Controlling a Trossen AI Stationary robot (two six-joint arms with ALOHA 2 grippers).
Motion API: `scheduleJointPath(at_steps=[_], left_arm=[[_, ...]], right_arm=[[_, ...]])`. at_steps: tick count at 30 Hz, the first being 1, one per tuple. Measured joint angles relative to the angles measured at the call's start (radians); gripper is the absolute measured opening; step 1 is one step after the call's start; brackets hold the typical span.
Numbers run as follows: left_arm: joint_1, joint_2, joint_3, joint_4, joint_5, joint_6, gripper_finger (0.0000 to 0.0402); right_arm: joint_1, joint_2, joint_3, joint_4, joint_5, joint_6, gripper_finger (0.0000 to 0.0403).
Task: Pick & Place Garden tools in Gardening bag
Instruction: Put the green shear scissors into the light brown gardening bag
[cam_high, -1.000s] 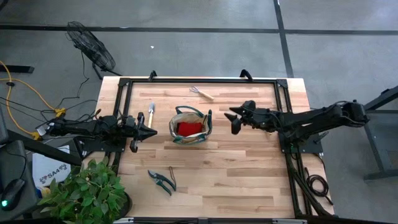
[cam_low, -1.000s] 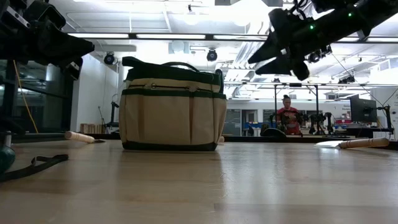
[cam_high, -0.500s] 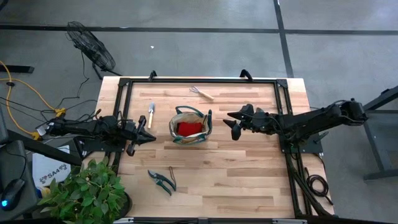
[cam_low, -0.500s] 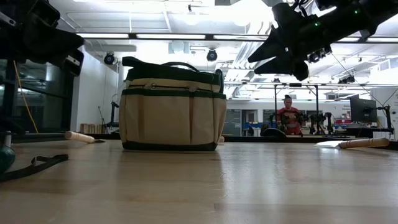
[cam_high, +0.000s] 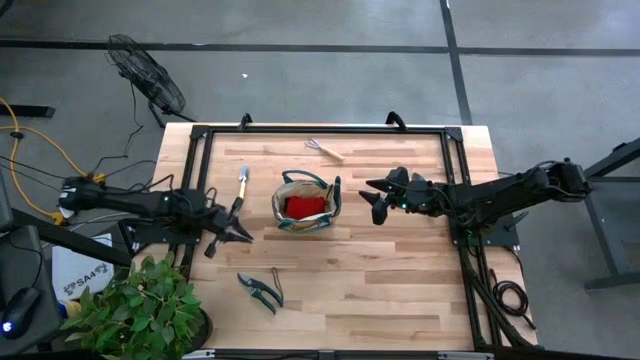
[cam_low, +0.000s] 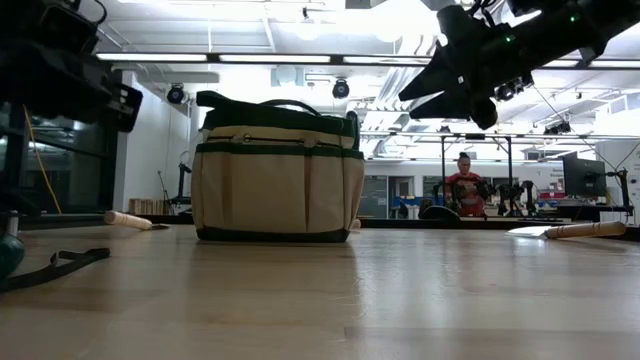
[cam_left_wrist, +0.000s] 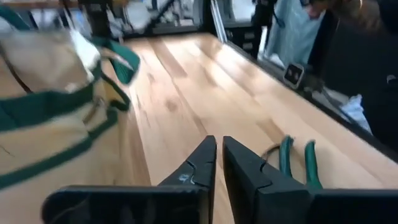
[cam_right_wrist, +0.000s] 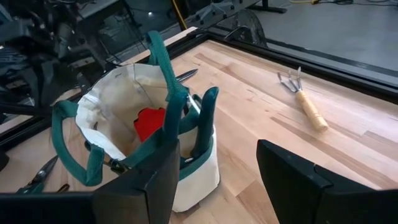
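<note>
The gardening bag (cam_high: 305, 203) sits in the middle of the table, and I can see the red glove (cam_high: 304, 207) already down inside it. The other tools are still out on the wood: a trowel (cam_high: 241, 184) just to the bag's left, the wire rake (cam_high: 324, 150) up near the far edge, and the pruning shears (cam_high: 262, 291) lying toward the near edge.

My left gripper (cam_high: 235, 235) has just swung away from the spot beside the trowel and now points toward the shears. Its two fingers are pressed together and hold nothing. I think this means the shears are my next pick, so the fingers must spread first.

My right gripper (cam_high: 376, 200) has barely moved. It hangs in the air just to the right of the bag, fingers wide apart and empty.

Some things I cannot see well. The bag's sides hide whatever else may lie under the glove. My left wrist view shows only the green handles of the shears (cam_left_wrist: 296, 160); the blades are cut off behind my finger.
</note>
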Motion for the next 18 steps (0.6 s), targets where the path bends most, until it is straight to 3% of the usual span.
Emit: scheduleJointPath(at_steps=[4, 10, 14, 18], left_arm=[[0.0, 0.122, 0.011, 0.071, 0.006, 0.0, 0.0078], [-0.011, 0.275, 0.013, 0.195, 0.103, 0.005, 0.0154], [-0.078, 0.366, 0.055, 0.202, 0.104, 0.029, 0.0171], [-0.169, 0.472, 0.134, 0.196, 0.026, 0.069, 0.0171]], right_arm=[[0.0, 0.0, 0.0, 0.0, 0.002, 0.0, 0.0205], [0.0, 0.0, 0.0, -0.006, -0.002, 0.0, 0.0205], [0.0, 0.0, 0.0, -0.031, -0.002, 0.001, 0.0205], [0.0, 0.0, 0.0, -0.031, -0.002, 0.001, 0.0205]])
